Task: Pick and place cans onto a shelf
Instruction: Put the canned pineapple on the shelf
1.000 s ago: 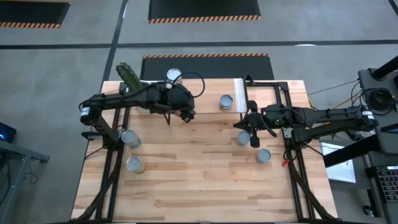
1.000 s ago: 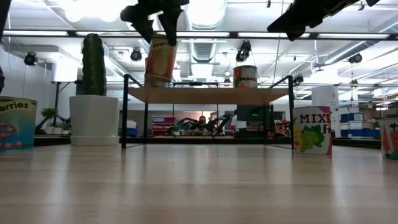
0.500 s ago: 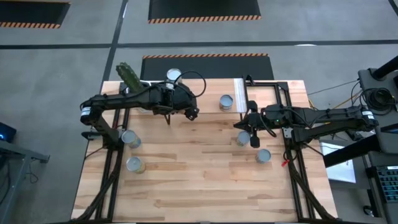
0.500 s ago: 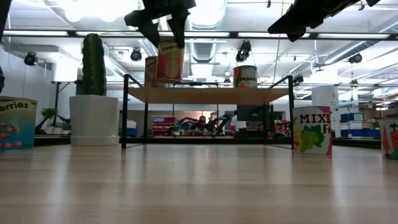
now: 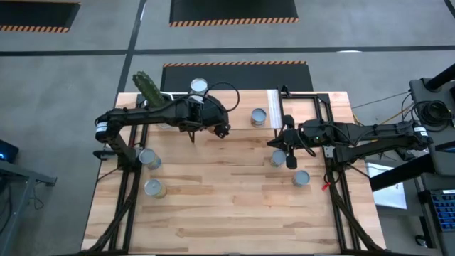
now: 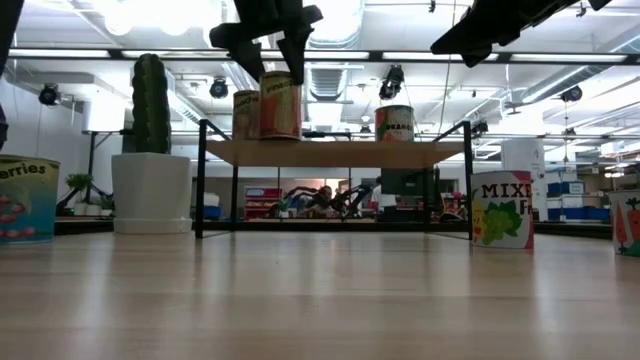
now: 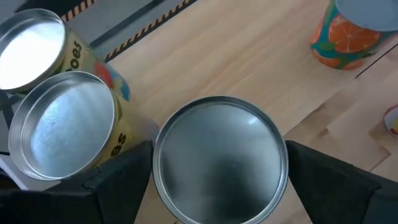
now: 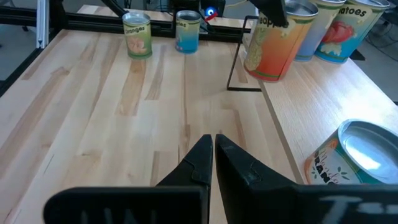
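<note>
L hand point(image 6: 277, 45) open around can point(image 6: 280, 104) on shelf point(image 6: 335, 152); R hand point(image 8: 213, 146) pressed together.

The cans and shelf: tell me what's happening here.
The left hand is over the shelf, its fingers either side of a can set beside another can. A third can stands farther along. The right hand waits shut above the table, where more cans remain.

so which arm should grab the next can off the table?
Right. The right gripper is shut and empty, beside a can on the table. The left gripper is over a can on the shelf.
</note>
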